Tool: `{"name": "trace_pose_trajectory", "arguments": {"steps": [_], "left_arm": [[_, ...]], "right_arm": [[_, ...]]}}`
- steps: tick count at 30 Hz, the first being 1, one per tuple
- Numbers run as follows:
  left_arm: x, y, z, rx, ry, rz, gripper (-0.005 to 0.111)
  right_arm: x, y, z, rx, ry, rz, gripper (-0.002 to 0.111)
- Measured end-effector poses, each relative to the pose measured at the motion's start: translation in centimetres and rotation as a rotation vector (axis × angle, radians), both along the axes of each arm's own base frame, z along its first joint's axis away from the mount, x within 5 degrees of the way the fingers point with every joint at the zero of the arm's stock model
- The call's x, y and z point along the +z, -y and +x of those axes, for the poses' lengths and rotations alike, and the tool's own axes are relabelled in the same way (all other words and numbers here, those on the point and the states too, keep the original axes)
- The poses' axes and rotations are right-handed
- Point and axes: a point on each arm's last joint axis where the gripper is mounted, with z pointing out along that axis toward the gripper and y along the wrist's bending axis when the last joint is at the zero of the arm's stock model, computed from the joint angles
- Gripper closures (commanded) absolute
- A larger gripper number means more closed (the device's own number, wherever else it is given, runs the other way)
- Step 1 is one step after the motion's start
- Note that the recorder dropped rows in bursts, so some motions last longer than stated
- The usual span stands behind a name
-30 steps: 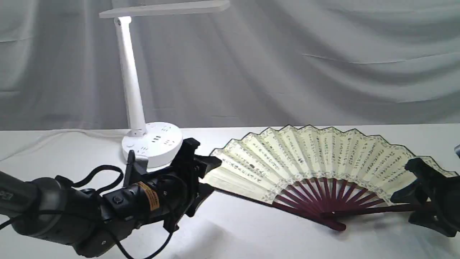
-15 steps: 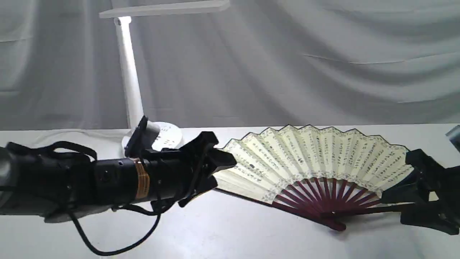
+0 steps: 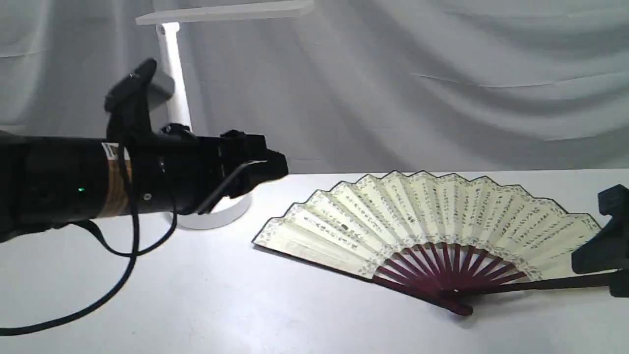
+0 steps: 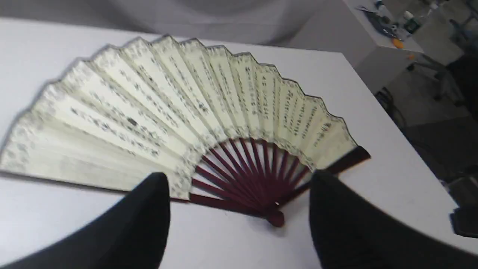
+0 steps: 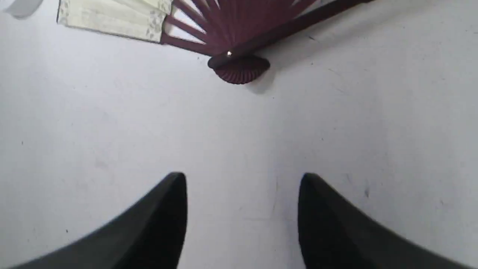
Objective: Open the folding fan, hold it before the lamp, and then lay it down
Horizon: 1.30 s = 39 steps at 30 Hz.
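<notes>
Lying fully spread on the white surface [image 3: 206,305], the folding fan [image 3: 422,216] is showing us its cream pleats and columns of dark writing, with its maroon ribs gathering at the pivot on the near side. We are judging the opening as done, and the laying-down too: the fan is resting flat, well to the right of the lamp [image 3: 178,98], and nothing is gripping it. Whether the hold before the lamp is behind us, these pictures are not telling us.

The right claw [image 3: 602,231] is hanging at the fan's right-hand guard in the exterior view, its jaws standing part open and holding nothing. Its own camera is showing us only bare surface between the fingers, with the pivot lying apart from them. The left claw [image 3: 270,167] is hovering above the surface in front of the lamp's round base, also part open and empty, and its camera is looking down across the whole fan. We are reading both arms as clear of the fan, with little or nothing left to do.
</notes>
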Motion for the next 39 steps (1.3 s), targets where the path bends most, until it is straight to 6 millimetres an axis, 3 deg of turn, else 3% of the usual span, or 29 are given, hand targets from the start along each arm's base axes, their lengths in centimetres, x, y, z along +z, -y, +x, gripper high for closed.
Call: {"name": "trace_pose_trajectory", "arguments": {"steps": [5, 11, 17, 21, 28, 33, 39], "left_arm": [[3.6, -1.7, -1.2, 0.059, 0.197, 0.103, 0.051], [8.4, -5.2, -2.8, 0.240, 0.520, 0.350, 0.051], [11.3, -10.3, -4.0, 0.642, 0.673, 0.767, 0.052], [10.8, -13.3, -4.7, 0.861, 0.517, 0.955, 0.068], [7.5, -15.8, -4.8, 0.778, 0.125, 0.929, 0.107], [5.7, -17.1, -4.7, 0.702, -0.061, 0.818, 0.107], [3.9, -18.0, -4.8, 0.641, -0.181, 0.651, 0.107]], "right_arm": [[1.4, -0.4, -0.9, 0.015, 0.034, -0.038, 0.061], [1.6, -0.1, -0.8, 0.010, 0.070, -0.082, 0.061], [1.7, 0.4, -0.2, 0.004, 0.139, -0.167, 0.063], [1.8, -0.3, 0.5, 0.072, 0.201, -0.249, 0.069], [1.8, -2.6, 1.3, 0.193, 0.247, -0.328, 0.072], [1.7, -4.2, 1.6, 0.278, 0.259, -0.367, 0.074], [1.7, -4.4, 1.6, 0.278, 0.253, -0.376, 0.074]]}}
